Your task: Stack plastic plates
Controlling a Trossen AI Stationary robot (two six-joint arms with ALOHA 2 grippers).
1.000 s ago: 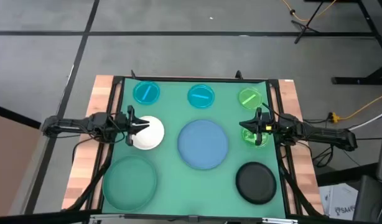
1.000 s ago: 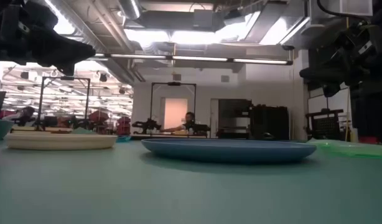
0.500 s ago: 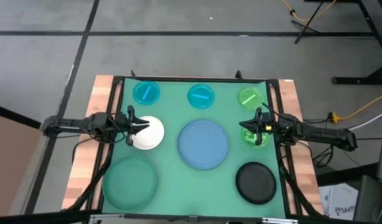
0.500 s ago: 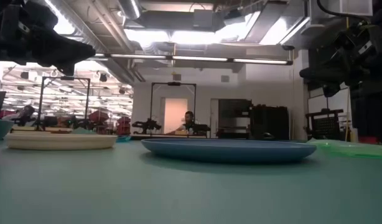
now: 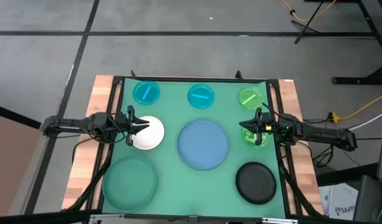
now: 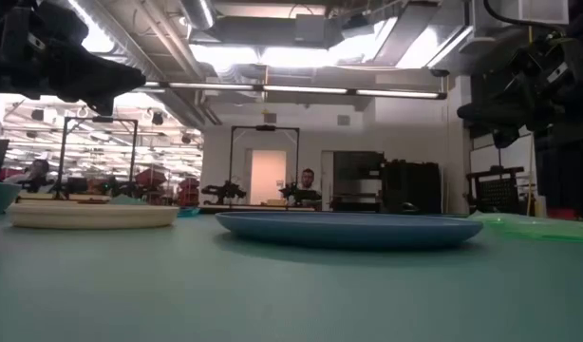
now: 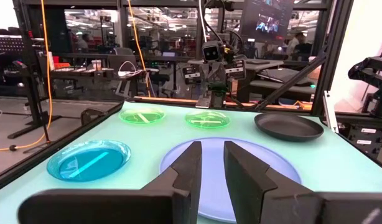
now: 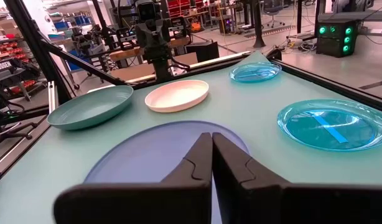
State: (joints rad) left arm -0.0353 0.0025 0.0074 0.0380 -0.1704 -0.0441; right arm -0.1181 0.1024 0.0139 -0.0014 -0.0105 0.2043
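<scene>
Eight round plates rest flat on the green mat. In the high view: two cyan plates (image 5: 146, 93) (image 5: 201, 96) and a bright green plate (image 5: 249, 98) along the far side, a white plate (image 5: 151, 134), a large pale blue plate (image 5: 203, 144), a second green plate (image 5: 256, 138), a large teal-green plate (image 5: 130, 182) and a black plate (image 5: 256, 182). My left gripper (image 5: 139, 124) hovers over the white plate's left part, its fingers (image 7: 190, 168) a narrow gap apart. My right gripper (image 5: 244, 127) hovers by the second green plate, shut (image 8: 211, 142). Both stay raised in the low view.
A dark frame (image 5: 191, 79) borders the mat, with wooden table strips (image 5: 85, 149) outside it. Bare mat lies between the pale blue plate and the black plate. In the low view a person (image 6: 308, 180) sits far behind the table.
</scene>
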